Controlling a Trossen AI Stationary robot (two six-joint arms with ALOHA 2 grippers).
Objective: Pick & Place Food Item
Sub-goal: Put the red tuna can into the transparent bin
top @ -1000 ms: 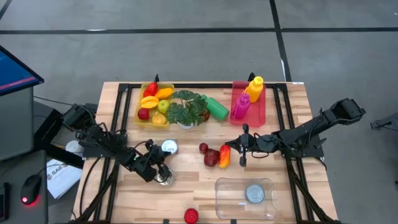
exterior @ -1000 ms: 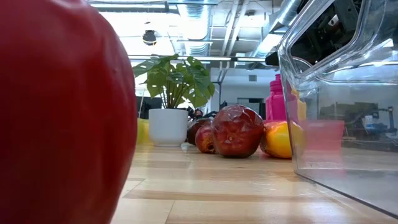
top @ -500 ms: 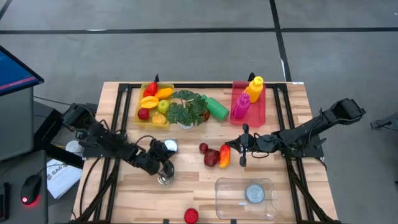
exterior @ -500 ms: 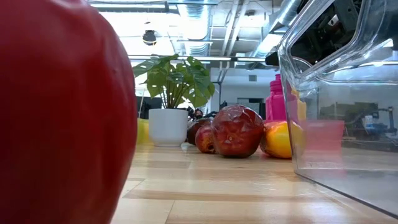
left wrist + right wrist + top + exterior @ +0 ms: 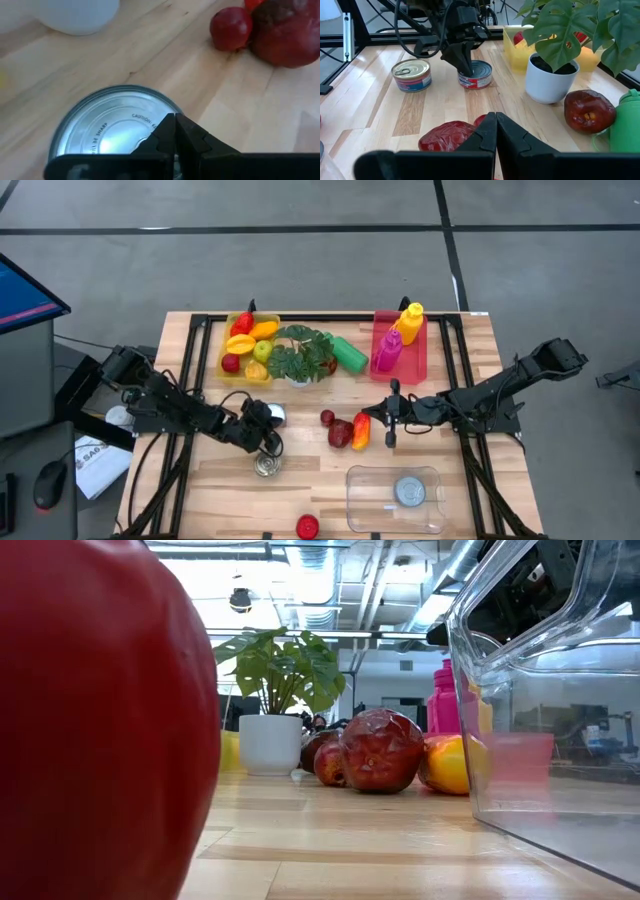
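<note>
From above, the left gripper (image 5: pixel 262 423) hangs right over a flat round silver can (image 5: pixel 272 414) near the middle of the wooden table (image 5: pixel 470 360). A second silver can (image 5: pixel 266 466) sits a bit nearer the front edge, and a third one (image 5: pixel 409 492) lies inside the clear plastic box (image 5: pixel 362 480) at the front. The right gripper (image 5: pixel 392 420) waits just beside a wrinkly dark red fruit (image 5: pixel 340 434), with its two fingers pressed together and nothing in them. From the table-top camera, a big red round thing (image 5: pixel 100 720) fills one side and the wall of the box fills the other, with the fruit and a green plant in a white pot (image 5: pixel 270 743) between them; part of the right gripper shows at the upper right. From the left wrist, the two dark fingers are squeezed tight together over the shiny lid of the flat round silver can, holding nothing. From the right wrist, the left gripper's tips point down at the top of that can, but I cannot tell if they touch it. I think this can is the food to pick up. To do it well, the fingers should open wide first, go down on both sides of the can, squeeze gently, then lift straight up.
</note>
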